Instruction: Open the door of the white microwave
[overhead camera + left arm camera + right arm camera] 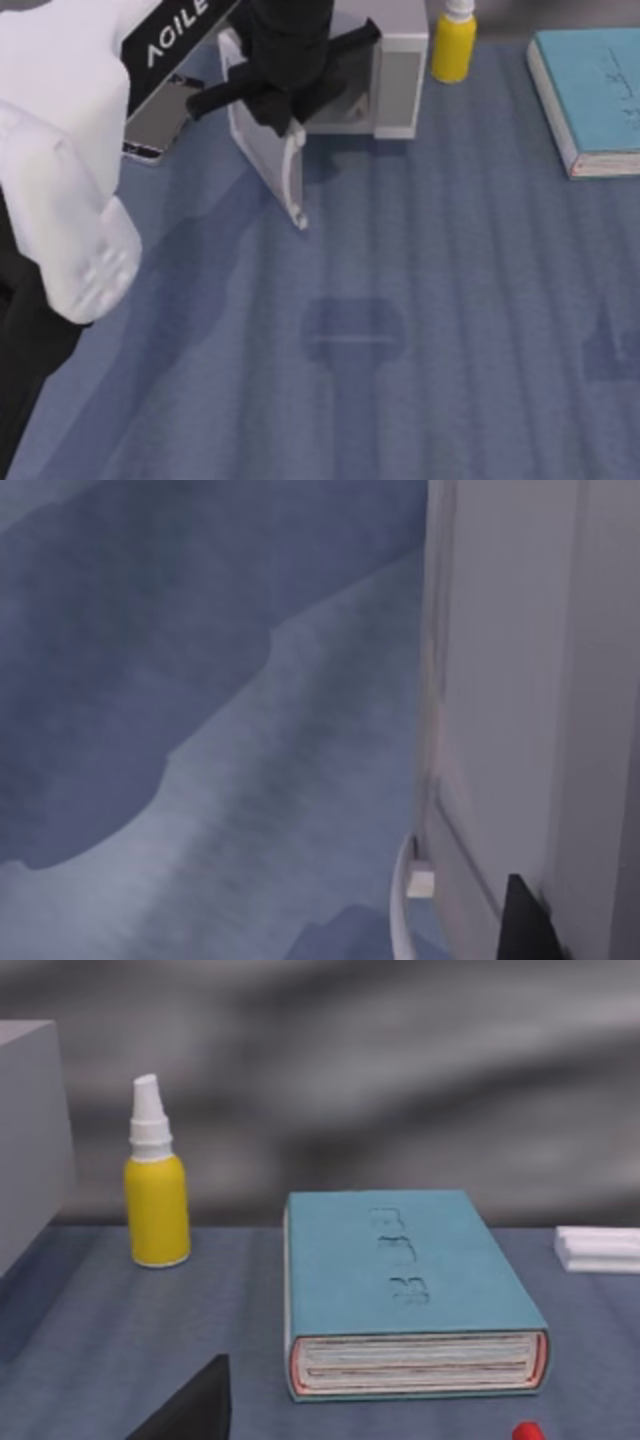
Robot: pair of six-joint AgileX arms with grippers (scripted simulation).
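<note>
A: Where is the door [262,140]?

B: It stands swung out from the microwave [392,75], hinged at the left of the oven's front, its free edge pointing toward the near side of the worktop [450,320]. A curved white handle [296,180] runs along that free edge. The left wrist view shows the same panel edge-on, with the handle low beside it.

A: And the microwave?

B: At the far edge of the worktop, left of centre in the top view. Its grey control strip [400,82] faces forward on the right of the front.

A: The left tool [275,105]?

B: It hangs over the oven's open front, just beside the door's inner face. I cannot tell whether it is open or closed; only 1 dark fingertip [525,920] shows in the wrist view, near the panel.

A: The right arm?

B: Out of the top view. Its wrist camera catches only a dark corner of the tool [195,1410], so its state is unclear.

A: Anything else?

B: A yellow bottle [453,42] stands just right of the microwave. A blue book [592,95] lies at the far right. A flat dark thing [160,115] lies left of the door, partly under the left arm.
</note>
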